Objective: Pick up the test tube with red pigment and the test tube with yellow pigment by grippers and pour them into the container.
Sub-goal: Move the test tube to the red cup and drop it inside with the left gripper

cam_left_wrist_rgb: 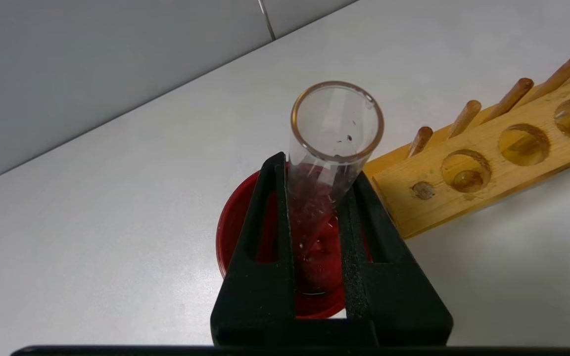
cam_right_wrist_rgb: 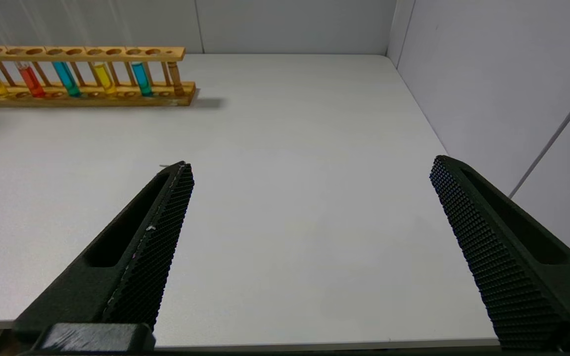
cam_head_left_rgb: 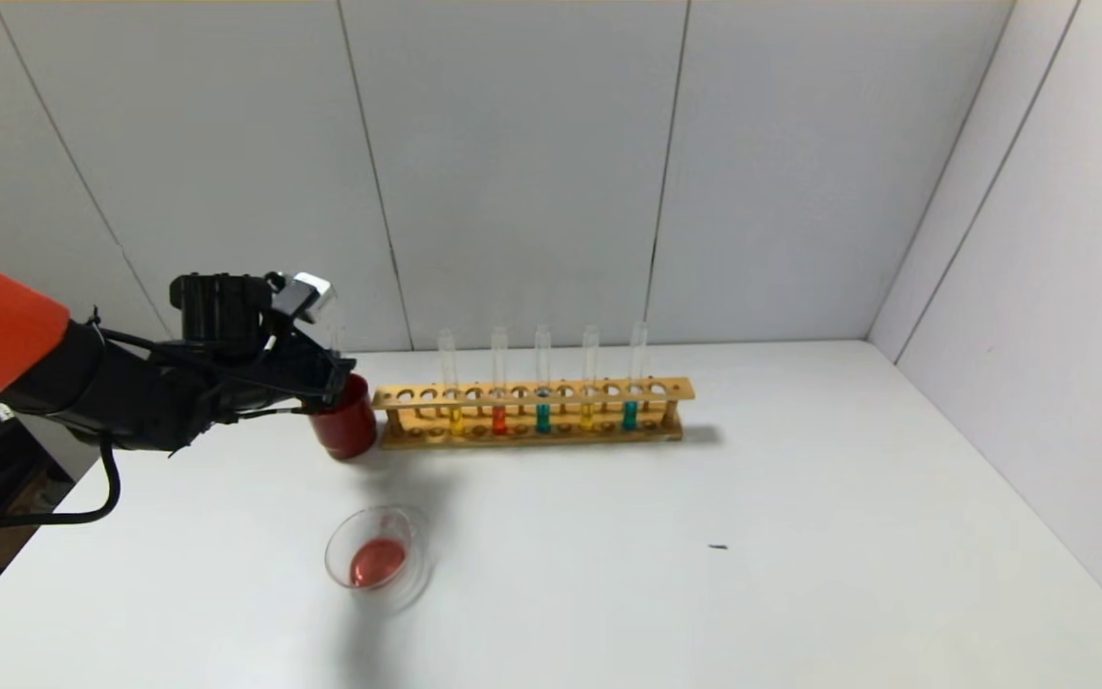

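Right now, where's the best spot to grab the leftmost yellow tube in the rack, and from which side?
Grip the yellow tube on its bare glass above the rack's top rail, coming from the front with the open right tool. It stands upright; the neighbouring red tube leaves only a narrow gap.

Head view: high, facing forward and down over the white tabletop, far enough to take in the long wooden tube rack near the grey panelled back wall, the opaque dark red cup at its left end and the low clear glass dish nearer the camera.

Left wrist view: very close, looking down along the left gripper into the same red cup; only the rack's end shows.

Right wrist view: low, near the table's front edge, facing the back wall across the tabletop past the right gripper; rack far off.

Shared by all: rack, tabletop.
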You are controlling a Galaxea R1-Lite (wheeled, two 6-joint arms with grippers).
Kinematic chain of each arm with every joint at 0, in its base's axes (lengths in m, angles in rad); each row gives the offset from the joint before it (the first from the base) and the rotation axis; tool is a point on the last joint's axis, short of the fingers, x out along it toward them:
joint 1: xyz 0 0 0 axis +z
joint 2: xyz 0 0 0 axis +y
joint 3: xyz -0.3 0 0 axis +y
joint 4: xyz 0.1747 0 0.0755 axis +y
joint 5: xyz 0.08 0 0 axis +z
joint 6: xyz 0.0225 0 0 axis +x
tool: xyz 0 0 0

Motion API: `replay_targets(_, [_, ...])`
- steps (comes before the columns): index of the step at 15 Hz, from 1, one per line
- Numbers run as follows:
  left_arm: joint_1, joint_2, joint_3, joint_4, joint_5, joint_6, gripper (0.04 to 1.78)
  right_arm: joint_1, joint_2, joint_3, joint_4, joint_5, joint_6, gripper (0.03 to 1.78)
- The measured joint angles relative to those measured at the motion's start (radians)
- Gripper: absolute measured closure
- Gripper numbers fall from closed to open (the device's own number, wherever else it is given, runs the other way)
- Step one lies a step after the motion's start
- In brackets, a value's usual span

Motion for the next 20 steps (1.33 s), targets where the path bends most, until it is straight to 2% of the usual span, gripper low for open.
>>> replay_targets(16, [0.013, 0.077, -0.021, -0.029, 0.0, -0.015, 1.5, 0.0, 0.0, 0.0, 0.0, 0.0, 0.0, 0.06])
replay_targets(18, [0.013, 0.082, -0.016, -0.014, 0.0, -0.015, 1.44, 0.0, 0.0, 0.0, 0.0, 0.0, 0.0, 0.06])
replay_targets(20, [0.013, 0.091, -0.017, -0.021, 0.001, -0.013, 1.28, 0.0, 0.0, 0.0, 0.0, 0.0, 0.0, 0.06])
